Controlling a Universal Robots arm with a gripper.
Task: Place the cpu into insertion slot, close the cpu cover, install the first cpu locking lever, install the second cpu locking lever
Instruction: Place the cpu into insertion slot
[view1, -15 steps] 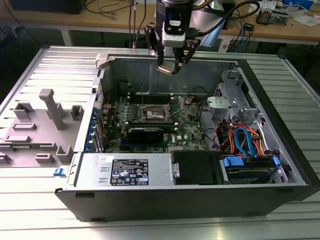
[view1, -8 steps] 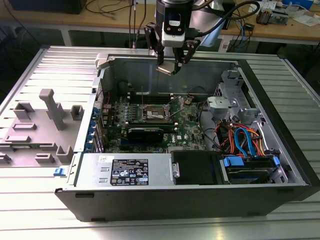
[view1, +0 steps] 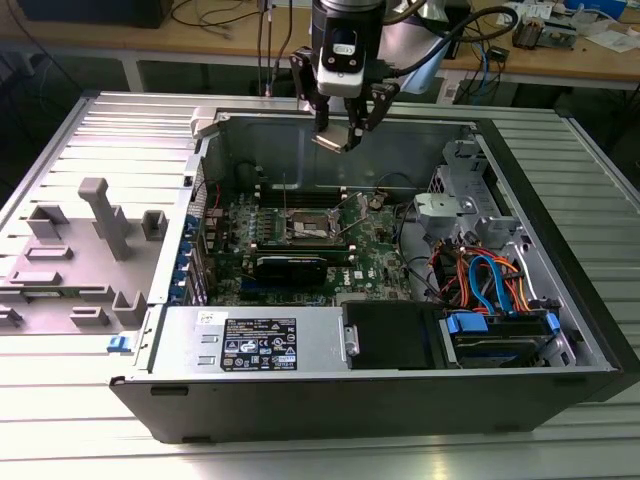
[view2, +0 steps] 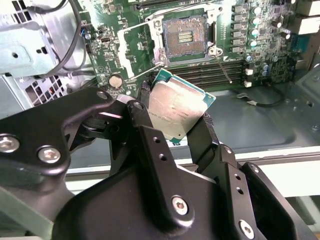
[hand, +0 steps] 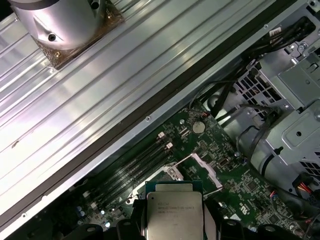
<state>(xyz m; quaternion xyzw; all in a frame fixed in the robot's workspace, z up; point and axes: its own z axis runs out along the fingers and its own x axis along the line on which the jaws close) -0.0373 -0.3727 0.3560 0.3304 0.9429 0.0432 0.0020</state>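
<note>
Exterior view showed the claw (view1: 340, 135) up high over the back wall of the open computer case (view1: 560, 330). It was pinching the cpu (view1: 332, 141) by two of its edges, one black finger on each side. The chip was in the air, touching nothing but the fingers.

From the claw, the insertion slot (view1: 308, 228) lay at about six o'clock in the exterior view, a bit toward seven, and lower down inside the case. They were well apart. The chip looked tipped there, not flat like the slot.

In the second wrist view the cpu (view2: 175, 110) was a small flat square with a dull silver top and a thin green rim. The insertion slot (view2: 185, 36) had a dark, bumpy middle and a shiny metal edge, with nothing lying in it. The green board (view2: 107, 20) around it was crowded with tiny parts.

In the first wrist view the cpu cover (hand: 206, 170), a thin silvery frame, stood swung open beside the slot.
</note>
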